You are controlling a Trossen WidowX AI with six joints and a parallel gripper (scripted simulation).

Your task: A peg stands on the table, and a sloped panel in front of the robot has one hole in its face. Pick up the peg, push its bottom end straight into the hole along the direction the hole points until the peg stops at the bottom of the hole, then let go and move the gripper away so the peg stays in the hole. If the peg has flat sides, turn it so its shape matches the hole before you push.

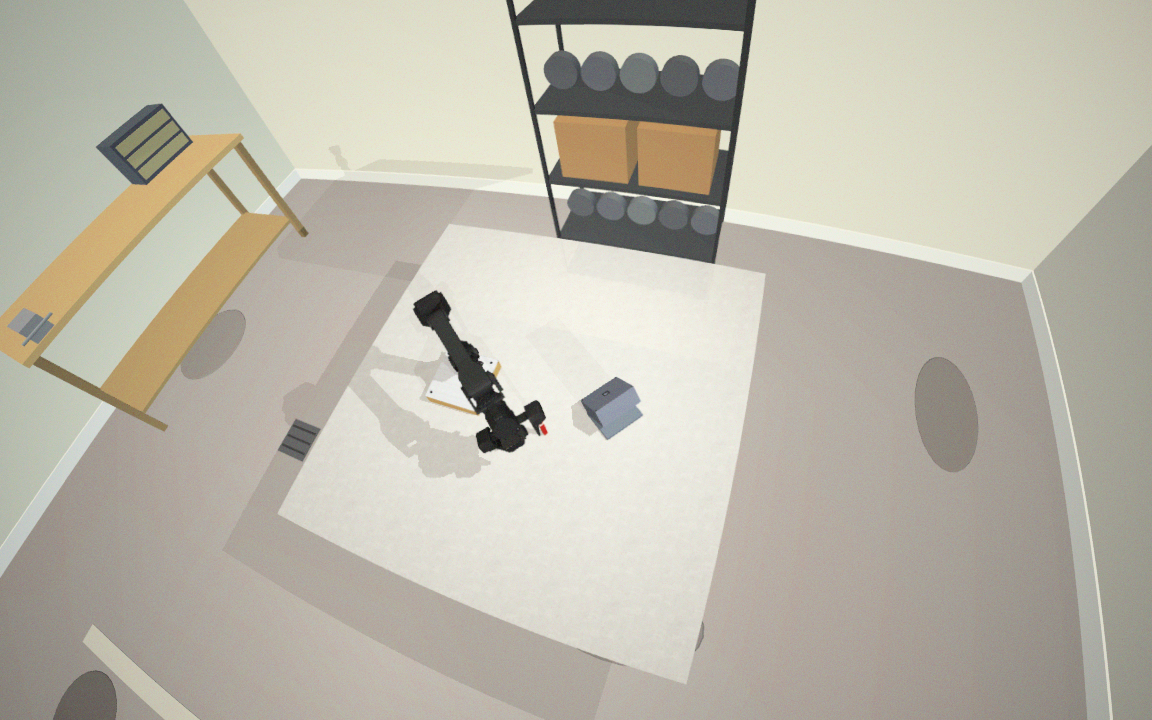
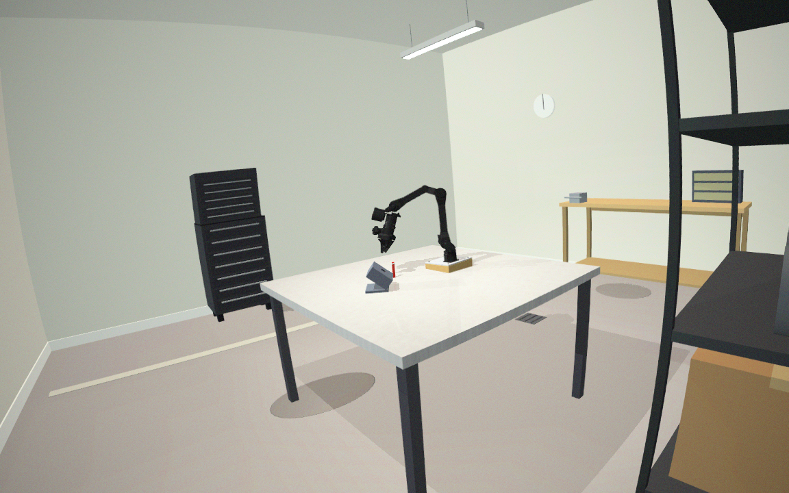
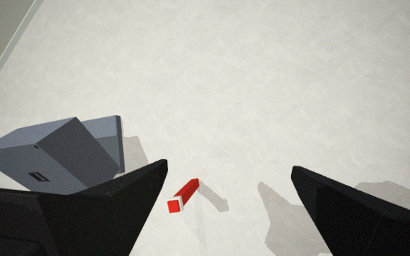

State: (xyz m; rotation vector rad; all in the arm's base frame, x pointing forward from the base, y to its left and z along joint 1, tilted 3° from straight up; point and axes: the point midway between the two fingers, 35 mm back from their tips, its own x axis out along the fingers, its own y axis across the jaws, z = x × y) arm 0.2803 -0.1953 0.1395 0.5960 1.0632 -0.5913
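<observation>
A small red square peg (image 1: 543, 428) (image 2: 393, 268) (image 3: 184, 195) stands upright on the white table (image 1: 562, 537) (image 2: 446, 306). A grey sloped panel block (image 1: 612, 406) (image 2: 379, 277) (image 3: 48, 156) stands beside it, with one small rectangular hole (image 3: 38, 176) in its face. My gripper (image 2: 384, 248) (image 3: 228, 168) is open and empty. It hangs above the peg, pointing down. In the wrist view the peg shows between the two black fingers, closer to the left one.
The arm's base sits on a tan plate (image 1: 437, 391) (image 2: 448, 264) on the table. A dark shelf rack (image 1: 643, 125) with boxes stands behind the table, a wooden bench (image 1: 115, 241) to one side, and a black drawer cabinet (image 2: 229, 239) by the wall.
</observation>
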